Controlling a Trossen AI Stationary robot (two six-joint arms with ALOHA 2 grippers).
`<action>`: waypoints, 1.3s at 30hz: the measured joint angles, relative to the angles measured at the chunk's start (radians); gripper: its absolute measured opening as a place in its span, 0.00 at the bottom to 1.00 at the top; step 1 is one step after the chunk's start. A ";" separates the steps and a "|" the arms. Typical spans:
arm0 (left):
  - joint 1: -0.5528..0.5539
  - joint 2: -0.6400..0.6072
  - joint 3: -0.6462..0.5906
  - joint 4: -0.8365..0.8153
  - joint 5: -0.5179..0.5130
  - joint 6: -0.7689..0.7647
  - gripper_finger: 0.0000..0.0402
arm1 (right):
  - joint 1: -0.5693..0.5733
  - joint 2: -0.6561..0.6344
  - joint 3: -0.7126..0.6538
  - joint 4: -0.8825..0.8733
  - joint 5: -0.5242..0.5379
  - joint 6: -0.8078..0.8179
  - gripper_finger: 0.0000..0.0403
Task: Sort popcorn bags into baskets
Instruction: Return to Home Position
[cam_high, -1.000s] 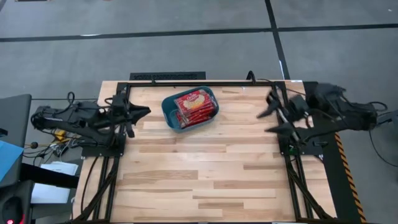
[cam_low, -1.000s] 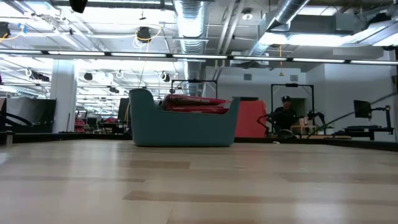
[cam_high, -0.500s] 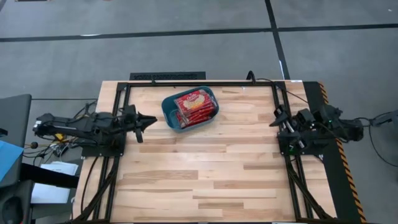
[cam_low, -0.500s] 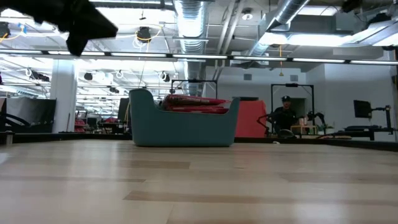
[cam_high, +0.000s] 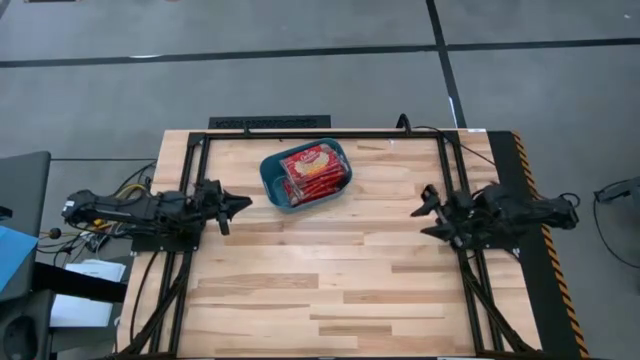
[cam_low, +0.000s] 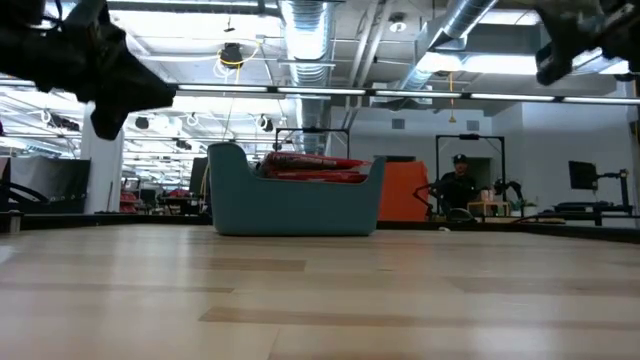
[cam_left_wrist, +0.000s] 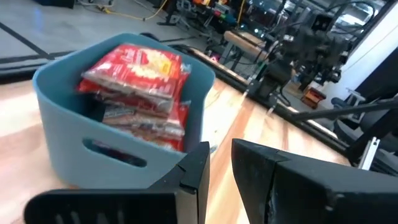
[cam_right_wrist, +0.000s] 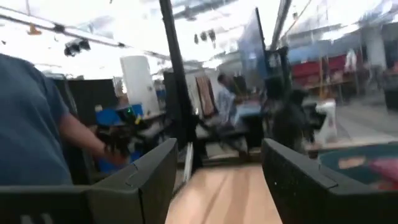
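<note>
The teal basket (cam_high: 271, 182) stands on the far middle of the table, also seen in the low view (cam_low: 290, 205) and the left wrist view (cam_left_wrist: 62, 124). Several red popcorn bags (cam_high: 315, 170) lie stacked inside it, the top ones rising just above the rim (cam_low: 310, 165), (cam_left_wrist: 137, 68). My left gripper (cam_high: 243, 201) hovers to the basket's left, pointing toward it, shut but for a slit (cam_left_wrist: 221, 162). My right gripper (cam_high: 427, 210) hovers near the table's right side, open and empty (cam_right_wrist: 217, 162).
Bare wooden table top (cam_high: 330, 270) stretches in front of the basket toward the near edge. Black frame rails (cam_high: 320, 133) run along the far and side edges. A person (cam_low: 458, 185) stands in the room beyond the table, and a blue sleeve (cam_right_wrist: 25, 124) shows in the right wrist view.
Both arms have come down. The left gripper has moved toward the near edge and dropped into the low view. The right gripper has swung toward the near edge, still open. The basket and bags have stayed put.
</note>
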 joint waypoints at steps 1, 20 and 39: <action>0.000 -0.006 -0.013 -0.001 0.000 0.000 0.14 | 0.001 -0.001 -0.021 0.005 0.000 0.007 0.63; -0.003 -0.043 -0.127 0.076 0.025 0.007 0.14 | -0.002 0.002 -0.073 -0.075 0.002 -0.049 0.63; -0.003 -0.042 -0.129 0.076 0.024 -0.051 0.14 | -0.002 0.002 -0.073 -0.150 0.002 -0.050 0.63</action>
